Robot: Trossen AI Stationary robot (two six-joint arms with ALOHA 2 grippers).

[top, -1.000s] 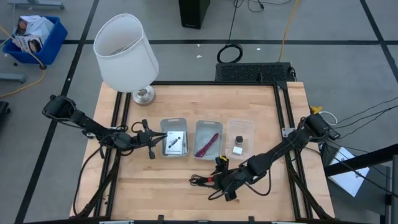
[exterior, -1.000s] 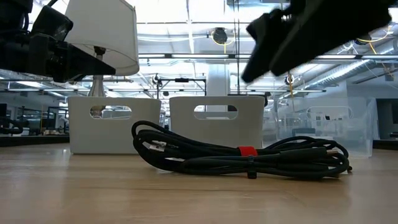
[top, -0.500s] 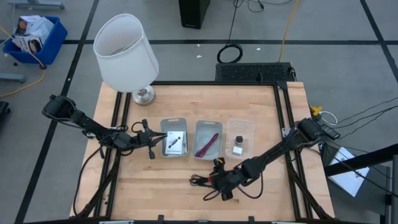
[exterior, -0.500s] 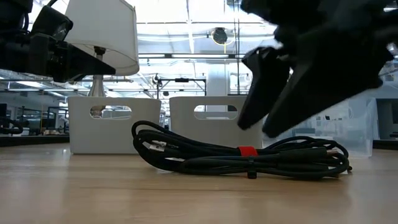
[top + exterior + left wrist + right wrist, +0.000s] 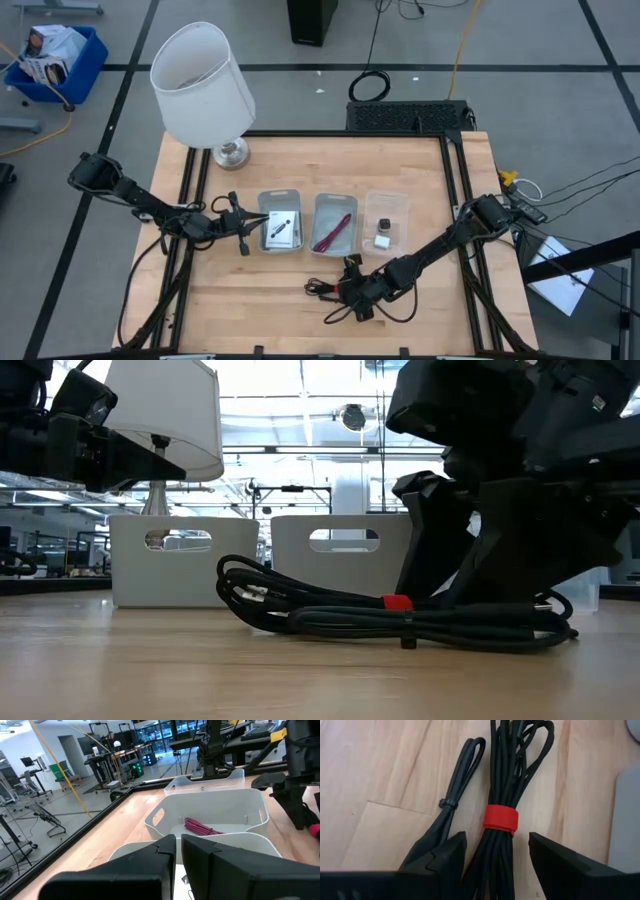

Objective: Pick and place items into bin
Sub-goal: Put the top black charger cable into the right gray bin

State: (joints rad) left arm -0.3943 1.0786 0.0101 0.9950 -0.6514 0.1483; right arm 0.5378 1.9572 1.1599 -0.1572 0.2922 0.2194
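Lowered over a coiled black cable [image 5: 507,785] bound by a red strap [image 5: 501,819], lying on the bare wood table [image 5: 260,290]: right gripper [image 5: 495,857], fingers spread wide, one each side of the bundle, strap just ahead of the tips. Likely light, limp and springy (loose loops apt to sag or snag); best pinched at the strap. Parked beside the pale plastic bin [image 5: 281,234]: left gripper [image 5: 178,851], fingers nearly together, empty.

Three bins are set in a row mid-surface [image 5: 420,180]: left bin [image 5: 281,234], middle bin [image 5: 335,224], right bin [image 5: 387,219]. A lamp [image 5: 203,88] stands behind them; a bundled cable [image 5: 322,290] lies in front, straddled by the right claw [image 5: 352,297].
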